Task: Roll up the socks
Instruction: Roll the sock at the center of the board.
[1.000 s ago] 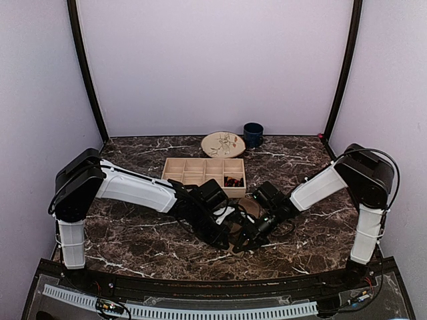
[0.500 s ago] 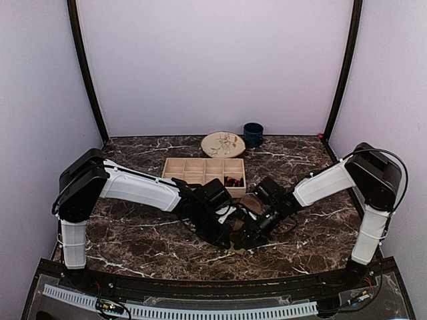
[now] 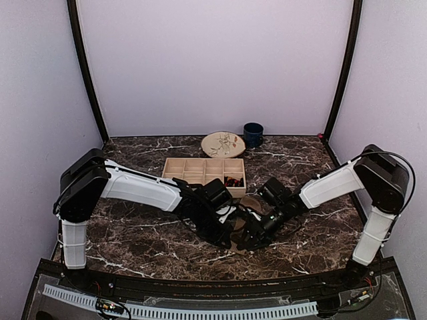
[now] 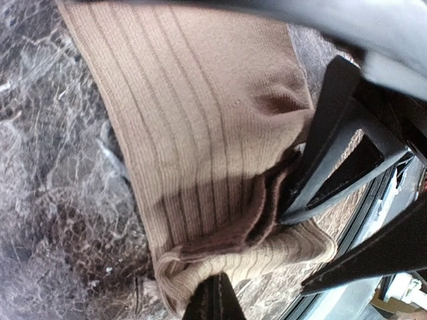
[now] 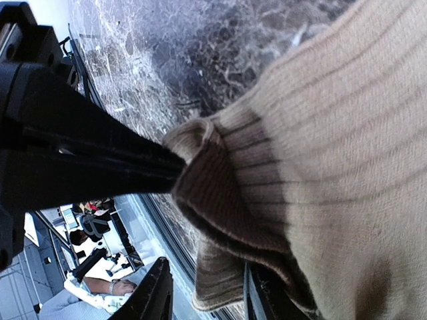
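The tan ribbed knit sock [image 4: 200, 133], its darker brown lining exposed at the folded cuff, lies on the dark marble table [image 3: 133, 233] near centre, long axis running near to far. The cuff end is pinched by the left end effector [image 3: 230, 230]. The right end effector [image 3: 252, 235], just beside it, is letting go of the same cuff. Neither arm is nearer.

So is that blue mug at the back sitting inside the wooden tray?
No, the blue mug stands on the marble table behind the wooden tray, beside the plate.
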### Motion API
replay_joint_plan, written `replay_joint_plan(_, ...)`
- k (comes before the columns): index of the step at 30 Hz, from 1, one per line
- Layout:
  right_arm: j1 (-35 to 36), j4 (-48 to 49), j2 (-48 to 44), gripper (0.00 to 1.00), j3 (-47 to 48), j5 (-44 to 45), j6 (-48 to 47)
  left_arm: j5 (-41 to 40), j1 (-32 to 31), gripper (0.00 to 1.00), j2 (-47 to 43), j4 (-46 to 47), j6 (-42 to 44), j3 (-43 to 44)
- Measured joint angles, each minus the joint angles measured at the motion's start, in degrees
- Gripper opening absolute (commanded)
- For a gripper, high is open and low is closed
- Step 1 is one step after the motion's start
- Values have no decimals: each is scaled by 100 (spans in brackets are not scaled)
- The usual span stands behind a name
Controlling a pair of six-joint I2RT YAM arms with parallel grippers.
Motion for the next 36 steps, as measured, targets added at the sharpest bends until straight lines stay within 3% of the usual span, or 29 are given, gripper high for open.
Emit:
replay_joint_plan(14,-92,398,-649,38,-654,278,369,87,0,0,85,-39,-136,107)
replay_joint_plan(20,-157,162,-1292,39,-850,824,398,122,2,0,127,-103,-155,177)
replay_joint_plan(28,9,-584,-2975,39,-772,2734,-205,201,2,0,264,-372,-144,433)
replay_joint_plan(32,807,-887,-3519,39,-772,4030,-415,348,2,0,356,-468,-120,562)
replay_joint_plan(36,2149,-1102,-3574,40,-734,5556,-520,494,15,0,457,-678,-42,741)
